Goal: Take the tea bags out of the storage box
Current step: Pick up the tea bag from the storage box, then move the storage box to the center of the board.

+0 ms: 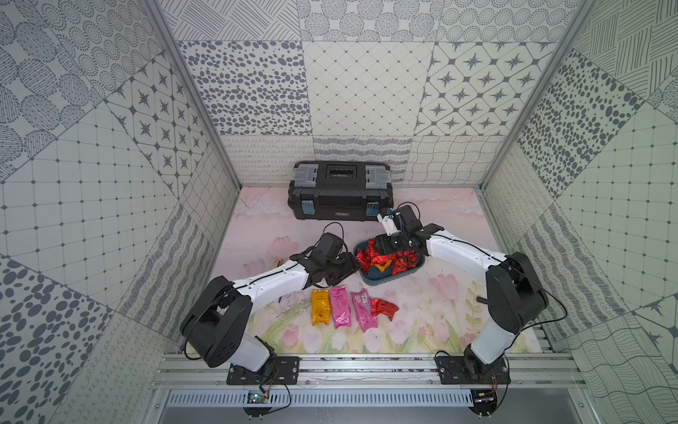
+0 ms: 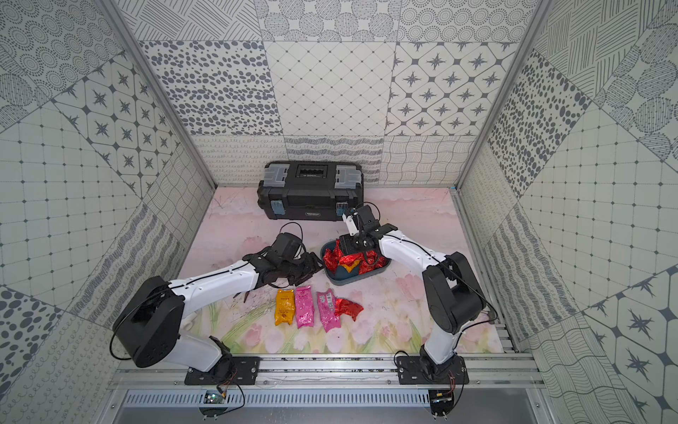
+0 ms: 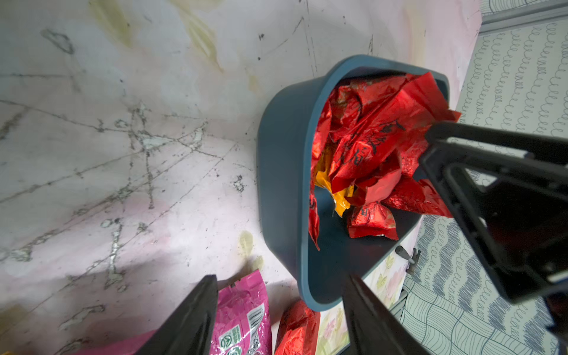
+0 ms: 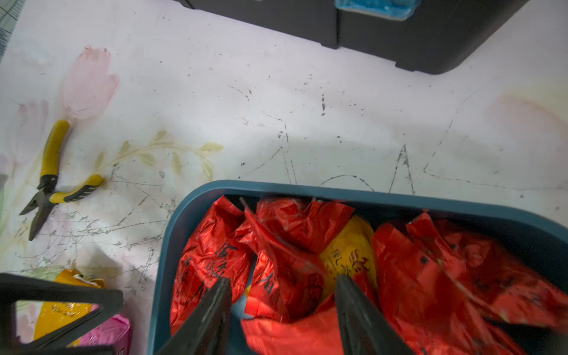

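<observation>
Right gripper [image 4: 283,278] is hanging spread over the box [image 4: 307,187], straddling a red bag [image 4: 285,246]; advise pinching one bag only, lifting straight. Left gripper [image 3: 281,278] is waiting, spread.

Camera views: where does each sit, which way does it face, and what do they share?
Top views: high above the front rail, looking down and back over the table; left arm, right arm, storage box, black toolbox.
Left wrist: on the left arm, looking past the open left tool at the storage box's side.
Right wrist: on the right arm, looking past the open right tool onto red tea bags; pliers beyond.
Shared: all show the storage box; each wrist view catches the other arm's tool.
</observation>
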Tool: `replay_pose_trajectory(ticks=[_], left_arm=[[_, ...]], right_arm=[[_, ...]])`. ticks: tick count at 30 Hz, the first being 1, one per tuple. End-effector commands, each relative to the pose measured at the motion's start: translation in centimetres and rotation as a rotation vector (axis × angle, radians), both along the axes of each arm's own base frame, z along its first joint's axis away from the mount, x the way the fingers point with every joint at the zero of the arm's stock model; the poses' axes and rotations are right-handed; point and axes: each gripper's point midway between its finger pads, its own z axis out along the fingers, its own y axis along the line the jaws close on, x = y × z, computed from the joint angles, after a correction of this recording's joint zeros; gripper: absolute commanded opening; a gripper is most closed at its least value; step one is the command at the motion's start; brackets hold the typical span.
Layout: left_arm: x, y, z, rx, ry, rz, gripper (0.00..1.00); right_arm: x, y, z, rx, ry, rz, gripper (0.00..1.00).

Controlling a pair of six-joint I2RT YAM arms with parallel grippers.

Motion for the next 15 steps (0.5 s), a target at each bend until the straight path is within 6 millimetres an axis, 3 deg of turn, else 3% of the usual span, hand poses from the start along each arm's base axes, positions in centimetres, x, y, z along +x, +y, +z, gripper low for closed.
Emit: replay_pose_trajectory(ticks=[1, 4, 8, 12, 15], left_arm=[[0.9, -1.3, 0.6, -0.046, -0.022, -0.030, 0.66], [1.2, -1.8, 0.3, -0.048, -0.016, -0.047, 0.62], [1.7, -2.6, -0.1, -0.053, -0.009, -0.066, 0.55], [2.3, -3.1, -0.4, -0.057, -0.006, -0.075, 0.46], [2.6, -3.5, -0.7, -0.052, -0.001, -0.082, 0.41]], right_arm=[[1.9, 0.9, 0.4, 0.019, -0.037, 0.009, 0.59], [2.5, 1.1, -0.5, 0.008, -0.032, 0.007, 0.56], [2.7, 1.4, -1.0, 0.021, -0.030, 0.013, 0.43], [2.9, 1.3, -0.3, 0.041, -0.050, 0.007, 0.24], [3.1, 0.7, 0.8, 0.065, -0.080, -0.014, 0.15]])
